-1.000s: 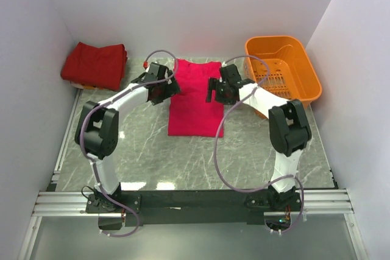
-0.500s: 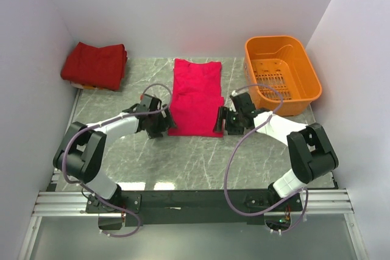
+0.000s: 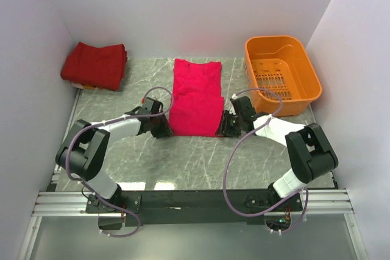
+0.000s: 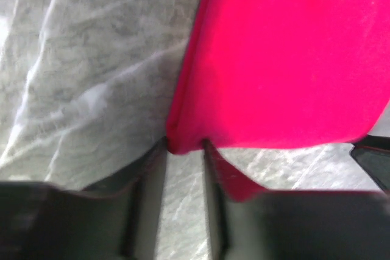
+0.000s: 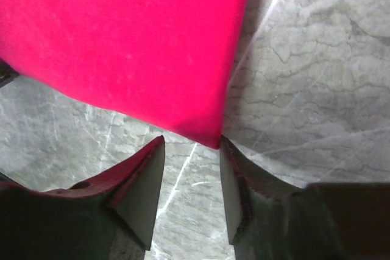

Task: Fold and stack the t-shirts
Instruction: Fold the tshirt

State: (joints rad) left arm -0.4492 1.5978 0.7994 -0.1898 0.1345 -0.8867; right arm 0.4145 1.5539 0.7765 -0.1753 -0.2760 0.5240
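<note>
A crimson t-shirt, folded into a long strip, lies flat in the middle of the marble table. My left gripper is low at its near left corner. In the left wrist view that corner sits between the left gripper's fingertips. My right gripper is at the near right corner. In the right wrist view its jaws stand apart, and the tip of the crimson t-shirt touches only the right finger. Darker red t-shirts lie folded in a stack at the back left.
An orange plastic basket stands at the back right, close behind the right arm. White walls close in the table on the left, back and right. A metal rail runs along the table's left edge.
Both arms have drawn back from the far part of the crimson t-shirt to its near corners and dropped low. Both grippers have narrowed, the left one around the corner.
</note>
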